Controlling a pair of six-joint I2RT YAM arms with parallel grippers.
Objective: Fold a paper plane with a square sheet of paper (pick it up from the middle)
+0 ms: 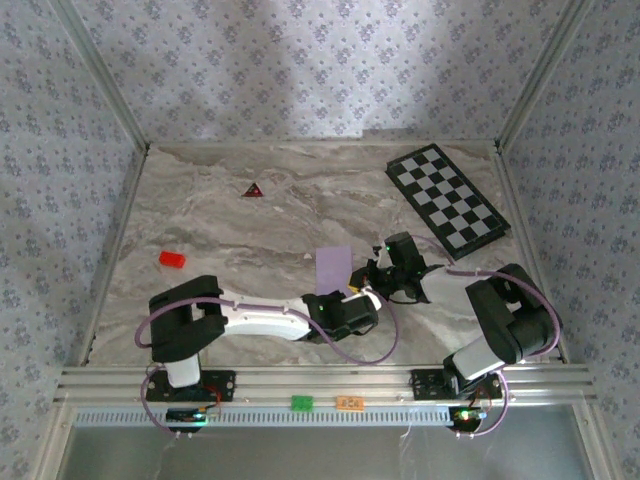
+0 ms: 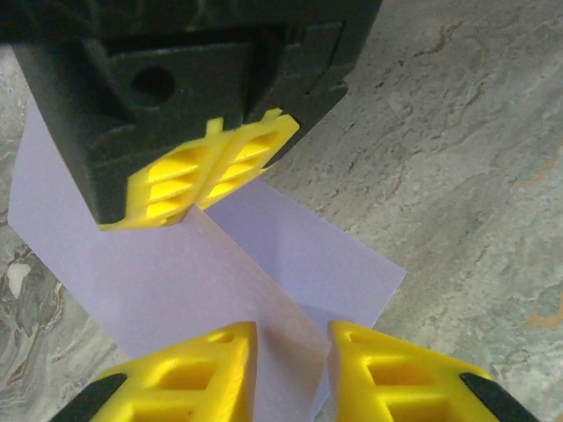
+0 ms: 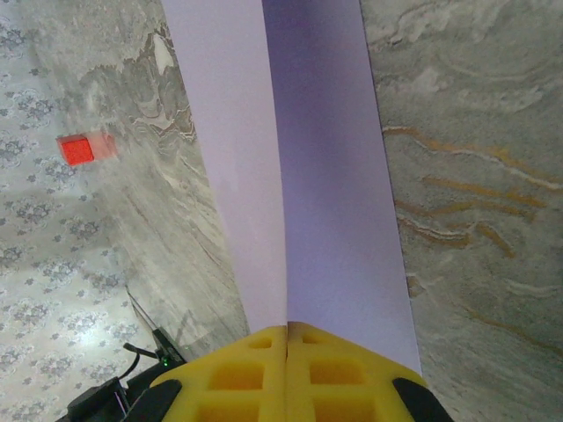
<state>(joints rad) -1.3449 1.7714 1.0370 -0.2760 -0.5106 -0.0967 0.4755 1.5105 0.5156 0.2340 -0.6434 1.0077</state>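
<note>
The square sheet of paper (image 1: 333,266), pale lilac, lies folded along a centre crease and shows as a long strip (image 3: 299,176), not as a pointed paper plane. My right gripper (image 3: 287,338) is shut on the near end of that crease, its yellow fingers pressed together. From the left wrist view the same right gripper (image 2: 211,171) pinches the sheet (image 2: 176,272) from the far side. My left gripper (image 2: 292,365) stands open, one yellow finger on each side of a raised fold of the paper. Both grippers meet near the table's middle front, left gripper (image 1: 362,297) and right gripper (image 1: 373,276).
A black-and-white checkered board (image 1: 447,200) lies at the back right. A small dark red triangle (image 1: 254,190) sits at the back centre. A red block (image 1: 172,259) rests at the left, also seen from the right wrist as a red block (image 3: 84,148). Patterned walls close three sides.
</note>
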